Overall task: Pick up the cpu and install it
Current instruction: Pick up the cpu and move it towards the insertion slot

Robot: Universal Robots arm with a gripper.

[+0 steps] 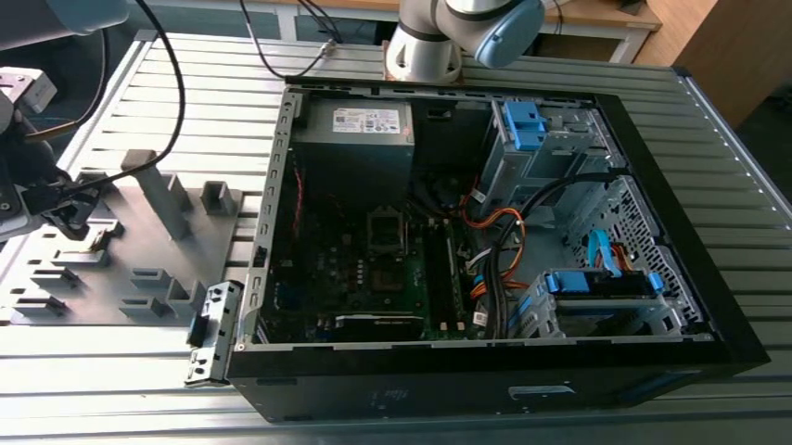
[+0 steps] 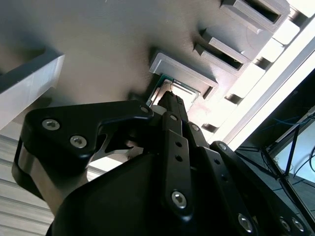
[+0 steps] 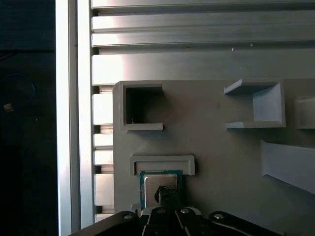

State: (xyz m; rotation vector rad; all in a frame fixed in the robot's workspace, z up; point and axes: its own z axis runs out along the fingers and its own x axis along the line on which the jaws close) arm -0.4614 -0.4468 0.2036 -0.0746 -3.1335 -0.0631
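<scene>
A: Where's the cpu [image 3: 150, 183]?

B: Lying flat in a shallow pocket of the grey tray [image 3: 226, 172]. Silver face up, green edge showing round it. A low grey lip [image 3: 162, 159] of the tray runs along one side of it. It's on the tray, not in the computer.

A: Gripper [image 3: 165, 193]?

B: Right over the chip. In both wrist views its tip lands on the middle of the silver face. The second wrist view agrees: tip [image 2: 170, 97] in front of the chip [image 2: 186, 90].

A: Spread or closed?

B: Pressed together. The two fingers meet in one narrow point, much narrower than the chip, so they aren't round its edges. Can't tell if the point touches the metal or hangs just above it.

A: Rest of the scene?

B: In the exterior view the tray [image 1: 111, 278] sits on the slatted metal table [image 1: 124, 399], on the exterior view's left, just beside the open computer case [image 1: 433, 394]. The arm's working end is at that view's left edge, above the tray. Several raised grey holders [image 1: 161, 199] stand on the tray.

A: Inside the case?

B: The motherboard [image 1: 359, 278] lies flat, with the metal-framed socket [image 1: 386, 232] near its middle. The grey power-supply box [image 1: 352, 125] is on the side toward the arm's base [image 1: 427, 46]. Orange and black cables [image 1: 495, 232] and blue drive brackets [image 1: 600, 283] are on the exterior view's right.
</scene>
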